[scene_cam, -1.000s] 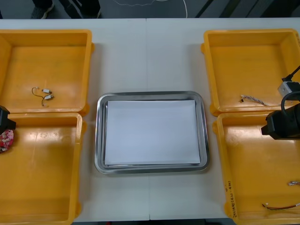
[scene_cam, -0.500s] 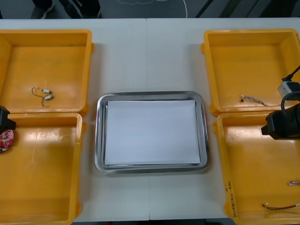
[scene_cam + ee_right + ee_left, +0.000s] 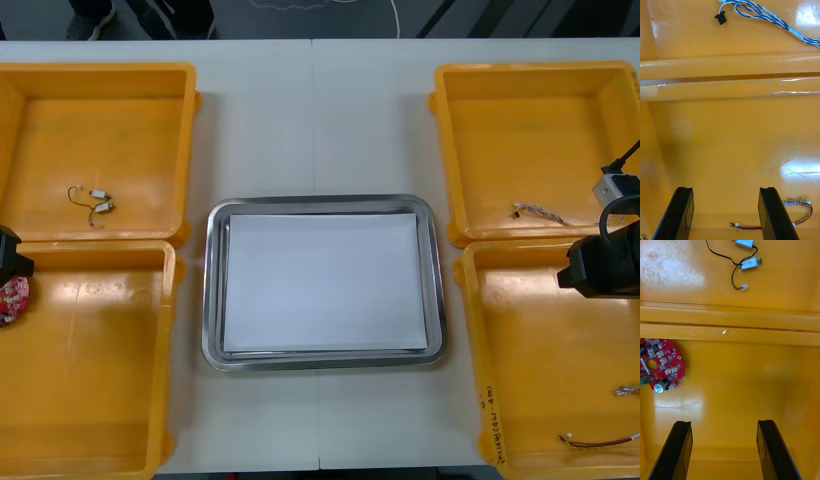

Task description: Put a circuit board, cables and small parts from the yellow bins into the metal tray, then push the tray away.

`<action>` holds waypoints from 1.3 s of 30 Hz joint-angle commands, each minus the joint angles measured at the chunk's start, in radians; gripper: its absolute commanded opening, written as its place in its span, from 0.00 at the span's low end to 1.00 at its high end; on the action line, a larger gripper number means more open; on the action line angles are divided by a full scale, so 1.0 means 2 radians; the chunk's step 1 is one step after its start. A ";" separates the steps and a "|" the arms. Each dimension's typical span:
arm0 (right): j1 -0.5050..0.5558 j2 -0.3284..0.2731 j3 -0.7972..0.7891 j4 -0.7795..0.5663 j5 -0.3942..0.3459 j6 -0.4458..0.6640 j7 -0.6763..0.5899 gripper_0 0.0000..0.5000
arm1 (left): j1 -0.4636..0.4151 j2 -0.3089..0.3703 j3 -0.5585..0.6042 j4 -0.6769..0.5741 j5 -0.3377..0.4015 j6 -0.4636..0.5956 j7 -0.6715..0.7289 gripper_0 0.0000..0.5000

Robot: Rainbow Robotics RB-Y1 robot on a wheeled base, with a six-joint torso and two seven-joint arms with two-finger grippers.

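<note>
My left gripper (image 3: pixel 724 423) hangs open over the floor of the near left yellow bin (image 3: pixel 90 400), nothing between its fingers. A round red circuit board (image 3: pixel 658 365) lies in that bin beyond one finger, and it shows beside the left arm (image 3: pixel 8 262) as the board (image 3: pixel 12 298). My right gripper (image 3: pixel 725 189) is open above the near right yellow bin (image 3: pixel 540 350). A red and yellow cable (image 3: pixel 748 227) lies between its fingers on the bin floor. The metal tray (image 3: pixel 213 290), white inside, sits in the middle.
The far left bin (image 3: pixel 110 110) holds small metal parts on a black cable (image 3: pixel 95 203), seen as the parts (image 3: pixel 748 264). A twisted blue and white cable (image 3: pixel 540 212) lies in the far right bin (image 3: pixel 530 120), seen as the cable (image 3: pixel 763 15). Bin walls stand ahead of both grippers.
</note>
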 commanded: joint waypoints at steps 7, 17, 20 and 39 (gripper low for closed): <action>0.006 -0.017 -0.016 -0.015 -0.004 0.002 0.013 1.00 | 0.012 0.021 0.015 -0.013 -0.004 0.003 -0.013 1.00; 0.006 -0.017 -0.016 -0.015 -0.004 0.002 0.013 1.00 | 0.012 0.021 0.015 -0.013 -0.004 0.003 -0.013 1.00; 0.006 -0.017 -0.016 -0.015 -0.004 0.002 0.013 1.00 | 0.012 0.021 0.015 -0.013 -0.004 0.003 -0.013 1.00; 0.006 -0.017 -0.016 -0.015 -0.004 0.002 0.013 1.00 | 0.012 0.021 0.015 -0.013 -0.004 0.003 -0.013 1.00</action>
